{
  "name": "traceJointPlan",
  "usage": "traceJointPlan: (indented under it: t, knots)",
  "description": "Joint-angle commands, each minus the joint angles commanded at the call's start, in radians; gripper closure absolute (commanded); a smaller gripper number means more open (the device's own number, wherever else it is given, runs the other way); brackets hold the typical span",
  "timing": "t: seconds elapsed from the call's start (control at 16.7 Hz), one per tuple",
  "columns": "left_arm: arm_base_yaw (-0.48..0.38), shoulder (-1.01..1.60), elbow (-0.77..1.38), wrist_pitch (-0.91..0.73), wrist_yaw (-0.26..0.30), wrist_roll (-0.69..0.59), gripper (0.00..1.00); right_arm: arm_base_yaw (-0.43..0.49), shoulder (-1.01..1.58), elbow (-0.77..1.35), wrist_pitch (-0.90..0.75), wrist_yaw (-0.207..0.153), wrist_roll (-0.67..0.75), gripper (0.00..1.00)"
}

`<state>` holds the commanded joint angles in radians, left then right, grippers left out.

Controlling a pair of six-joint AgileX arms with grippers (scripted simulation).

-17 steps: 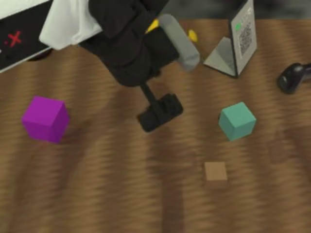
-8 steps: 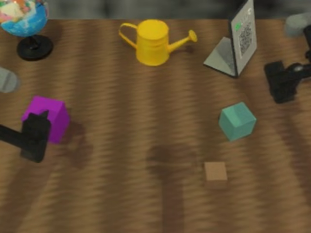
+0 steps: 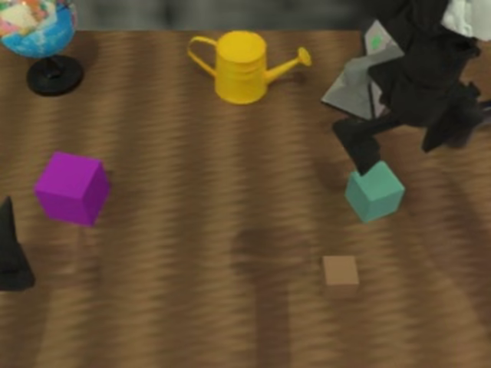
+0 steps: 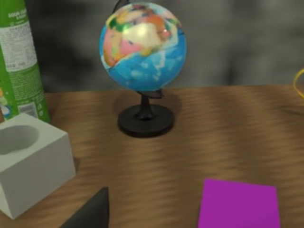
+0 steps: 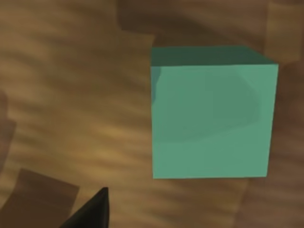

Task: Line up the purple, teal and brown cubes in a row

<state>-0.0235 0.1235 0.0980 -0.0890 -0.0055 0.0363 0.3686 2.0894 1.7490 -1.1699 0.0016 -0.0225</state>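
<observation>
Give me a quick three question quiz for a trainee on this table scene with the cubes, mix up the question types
1. True or false: the purple cube, teal cube and brown cube already stand in one row.
2. Which cube does the right gripper hover over? A purple, B teal, C brown.
3. Fill in: the yellow watering can stands at the table's far edge between the ____ and the grey card stand.

Key
1. False: purple sits far to the table's left, teal and brown to the right, not aligned.
2. B; the right wrist view shows the teal cube directly below.
3. Globe. The left gripper is at the table's left edge.
</observation>
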Motion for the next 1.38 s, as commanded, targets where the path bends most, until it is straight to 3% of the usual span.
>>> traceJointPlan:
  t: [0.24, 0.6, 1.08, 1.38]
  knots:
    - [0.042, -0.119, -0.095, 0.086, 0.005, -0.035, 0.0, 0.021, 0.103, 0.102, -0.058, 0.001, -0.002, 0.0]
    - [0.044, -0.123, -0.098, 0.089, 0.005, -0.036, 0.0, 0.017, 0.107, 0.102, -0.056, 0.001, -0.002, 0.0]
    - [0.044, -0.123, -0.098, 0.089, 0.005, -0.036, 0.0, 0.022, 0.186, -0.08, 0.21, 0.002, 0.0, 0.0]
    - [0.044, -0.123, -0.098, 0.089, 0.005, -0.036, 0.0, 0.023, 0.199, -0.107, 0.246, 0.002, 0.001, 0.0]
